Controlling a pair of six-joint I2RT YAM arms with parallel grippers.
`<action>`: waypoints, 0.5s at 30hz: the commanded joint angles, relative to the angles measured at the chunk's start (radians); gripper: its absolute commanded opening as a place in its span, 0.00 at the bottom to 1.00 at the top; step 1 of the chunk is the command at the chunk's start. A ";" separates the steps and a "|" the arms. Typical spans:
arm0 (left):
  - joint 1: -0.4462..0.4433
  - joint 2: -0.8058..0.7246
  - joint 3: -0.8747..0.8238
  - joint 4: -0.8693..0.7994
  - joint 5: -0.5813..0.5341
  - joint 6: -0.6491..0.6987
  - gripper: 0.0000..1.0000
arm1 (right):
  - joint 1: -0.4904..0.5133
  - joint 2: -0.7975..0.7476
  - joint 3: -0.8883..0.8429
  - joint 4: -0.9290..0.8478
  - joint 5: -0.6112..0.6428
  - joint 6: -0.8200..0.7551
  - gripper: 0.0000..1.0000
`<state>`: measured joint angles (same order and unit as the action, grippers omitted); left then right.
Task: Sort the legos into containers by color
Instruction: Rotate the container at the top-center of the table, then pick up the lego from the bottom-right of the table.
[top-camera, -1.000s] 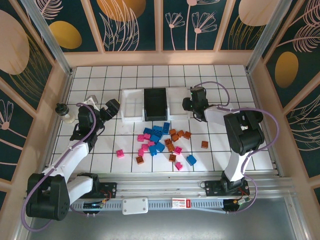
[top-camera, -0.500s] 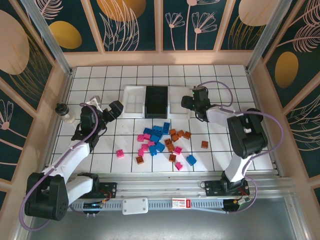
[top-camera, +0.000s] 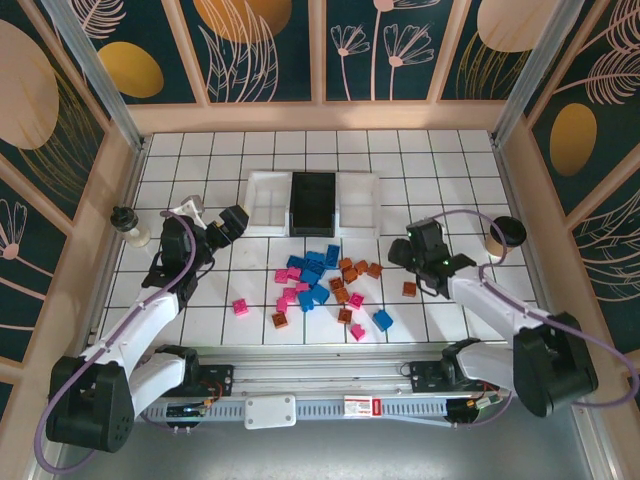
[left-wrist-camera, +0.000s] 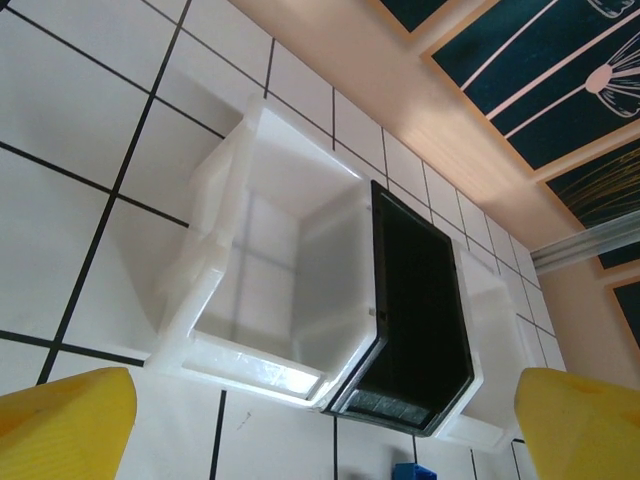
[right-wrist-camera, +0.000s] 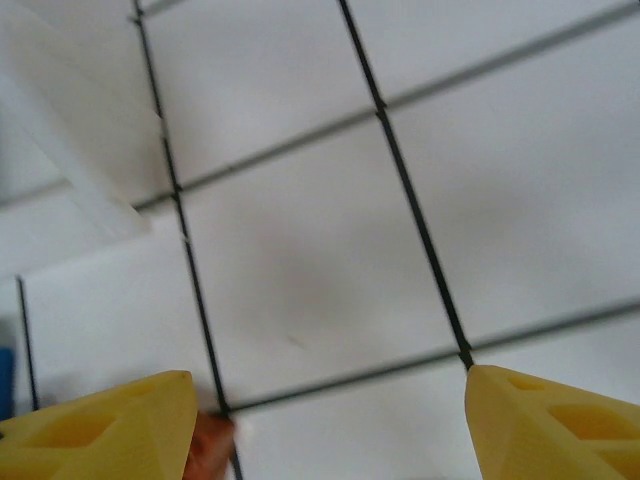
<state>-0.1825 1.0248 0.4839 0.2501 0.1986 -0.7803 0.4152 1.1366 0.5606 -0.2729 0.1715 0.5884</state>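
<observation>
We record that within the last second the right gripper (top-camera: 398, 252) has left the far trays and now hangs just right of the legos (top-camera: 318, 285). Its fingers have parted from shut, with bare tile between them and an orange-brown brick (right-wrist-camera: 210, 445) beside one tip. The right white tray (top-camera: 360, 200) now lies exposed against the black tray (top-camera: 312, 203), with the left white tray (top-camera: 262, 205) on the other side; we see no brick in any. We judge sorting can begin. The left gripper (top-camera: 236, 220) stands spread wide, empty, facing the trays. The rail sticker (top-camera: 357, 405) is too small to read.
</observation>
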 joint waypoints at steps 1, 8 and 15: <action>-0.004 0.009 -0.019 0.022 0.015 -0.019 0.97 | 0.005 -0.059 -0.019 -0.172 0.019 0.082 0.71; -0.004 0.006 -0.024 0.016 0.018 -0.015 0.97 | 0.029 -0.040 0.011 -0.280 0.013 0.141 0.70; -0.003 -0.023 -0.031 0.002 0.003 -0.005 0.97 | 0.063 0.112 0.024 -0.292 -0.009 0.138 0.67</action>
<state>-0.1825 1.0248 0.4660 0.2497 0.2016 -0.7895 0.4671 1.2110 0.5560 -0.5209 0.1669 0.7128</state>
